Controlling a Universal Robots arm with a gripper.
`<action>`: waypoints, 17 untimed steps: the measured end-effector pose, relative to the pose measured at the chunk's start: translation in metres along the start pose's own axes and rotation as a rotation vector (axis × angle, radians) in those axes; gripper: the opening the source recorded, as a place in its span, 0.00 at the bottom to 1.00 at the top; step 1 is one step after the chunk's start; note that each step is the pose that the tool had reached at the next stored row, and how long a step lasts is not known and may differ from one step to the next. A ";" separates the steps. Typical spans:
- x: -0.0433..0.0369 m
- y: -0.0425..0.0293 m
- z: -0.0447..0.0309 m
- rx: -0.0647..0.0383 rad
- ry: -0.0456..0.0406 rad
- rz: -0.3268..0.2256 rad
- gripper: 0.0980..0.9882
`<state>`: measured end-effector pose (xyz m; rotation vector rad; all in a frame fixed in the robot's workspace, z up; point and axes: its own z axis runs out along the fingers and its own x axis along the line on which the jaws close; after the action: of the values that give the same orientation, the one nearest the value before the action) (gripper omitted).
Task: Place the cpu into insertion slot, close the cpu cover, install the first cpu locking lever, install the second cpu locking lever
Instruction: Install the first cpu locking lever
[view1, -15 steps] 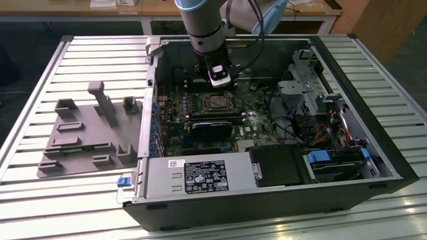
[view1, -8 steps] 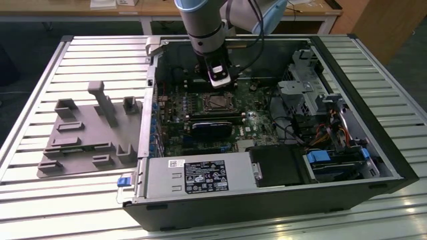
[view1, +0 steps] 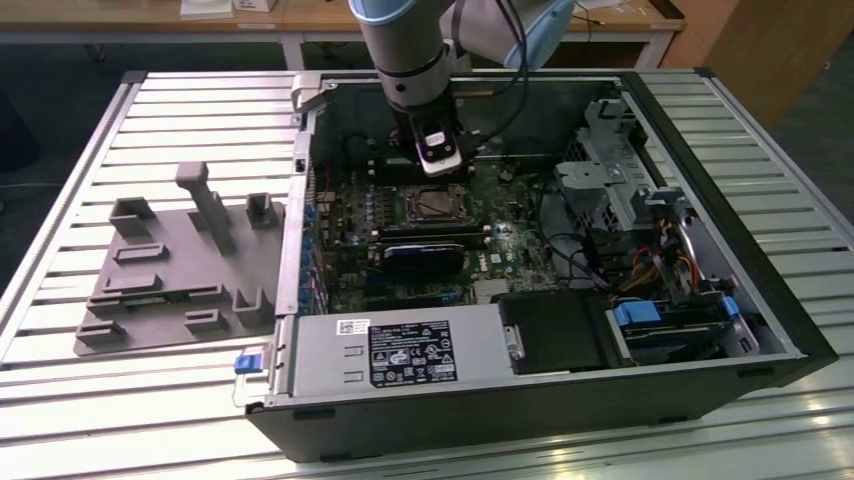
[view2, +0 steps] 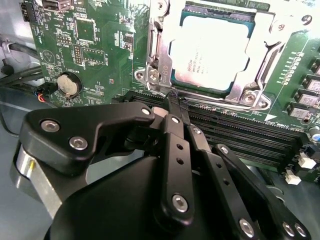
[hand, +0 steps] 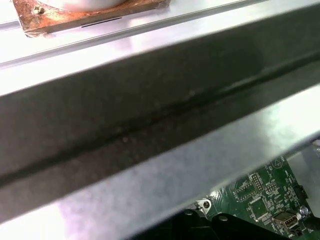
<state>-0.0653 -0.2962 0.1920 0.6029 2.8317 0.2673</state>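
Note:
The cpu (view2: 210, 50), a dull silver square, lies in the insertion slot (view1: 430, 205) on the green board. The cpu cover (view2: 161, 47), a silvery frame, lies flat over the chip's edges. My gripper (view1: 441, 165) hangs from the arm just behind the slot inside the open case. In the second wrist view its black fingers (view2: 172, 145) are pressed together, and the gripper (view2: 175, 102) stands shut with its tips at the socket's corner, by a thin metal lever rod (view2: 200, 99) that runs along the frame's edge. I cannot tell whether the tips touch the rod.
Black memory slots (view2: 240, 135) and a coin battery (view2: 68, 84) lie close to the fingers. A black card (view1: 427, 255), a power supply (view1: 400, 355) and drive bays (view1: 667, 320) crowd the case. A grey fixture plate (view1: 174, 270) lies outside on the exterior view's left. The case wall (hand: 150, 115) is close.

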 end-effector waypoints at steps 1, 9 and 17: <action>-0.0001 -0.0001 0.0000 0.000 0.0001 0.000 0.00; -0.0018 -0.0013 0.0001 0.000 0.0001 0.000 0.00; -0.0050 -0.0011 0.0007 0.000 0.0002 0.000 0.00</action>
<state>-0.0610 -0.2992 0.1920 0.6029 2.8318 0.2673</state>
